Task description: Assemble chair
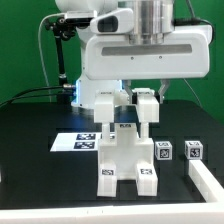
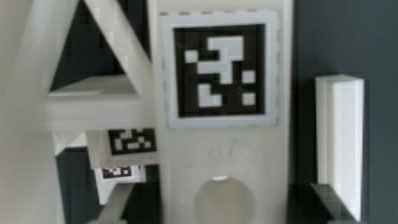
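Note:
The chair [image 1: 125, 160] stands upright on the black table in the middle of the exterior view. It is made of chunky white blocks with two legs at the front and small tags on them. My gripper [image 1: 126, 112] comes straight down onto its top, one finger on each side of the upright slab. In the wrist view the slab [image 2: 222, 150] with a large tag fills the middle. The dark pads [image 2: 139, 200] lie against its two sides. The gripper [image 2: 222, 205] is shut on this slab. The chair's lower parts are partly hidden behind the slab.
The marker board [image 1: 82, 141] lies on the table at the exterior view's left of the chair. Two small tagged cubes [image 1: 165, 152] [image 1: 193, 150] stand to the right. A white bar [image 1: 207, 182] lies at the front right and also shows in the wrist view [image 2: 338, 130].

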`<state>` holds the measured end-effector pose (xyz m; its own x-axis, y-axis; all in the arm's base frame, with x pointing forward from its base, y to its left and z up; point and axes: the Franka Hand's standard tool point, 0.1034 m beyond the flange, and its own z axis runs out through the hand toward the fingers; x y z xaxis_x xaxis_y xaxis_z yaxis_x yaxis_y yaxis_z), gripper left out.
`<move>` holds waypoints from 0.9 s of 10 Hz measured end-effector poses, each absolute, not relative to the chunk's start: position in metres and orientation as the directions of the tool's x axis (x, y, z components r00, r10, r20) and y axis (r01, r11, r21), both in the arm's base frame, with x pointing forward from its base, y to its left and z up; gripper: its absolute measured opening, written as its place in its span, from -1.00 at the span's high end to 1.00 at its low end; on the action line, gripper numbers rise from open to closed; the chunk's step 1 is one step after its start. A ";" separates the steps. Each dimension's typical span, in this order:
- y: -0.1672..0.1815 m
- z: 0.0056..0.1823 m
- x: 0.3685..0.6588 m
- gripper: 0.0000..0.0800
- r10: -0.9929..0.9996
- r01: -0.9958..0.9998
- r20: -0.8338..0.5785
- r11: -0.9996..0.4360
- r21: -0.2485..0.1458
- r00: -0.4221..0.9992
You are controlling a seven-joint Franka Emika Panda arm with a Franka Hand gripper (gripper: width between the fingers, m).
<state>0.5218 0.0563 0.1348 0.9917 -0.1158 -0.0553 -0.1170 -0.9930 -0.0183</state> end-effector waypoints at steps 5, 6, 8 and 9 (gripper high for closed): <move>0.057 0.107 0.513 0.29 -0.109 -0.109 -0.059 -0.994 0.000 0.992; 0.056 0.106 0.513 0.29 -0.110 -0.110 -0.061 -0.994 0.001 0.992; 0.054 0.099 0.513 0.29 -0.113 -0.113 -0.067 -0.994 0.007 0.991; 0.052 0.097 0.516 0.29 -0.116 -0.116 -0.065 -0.993 0.008 0.991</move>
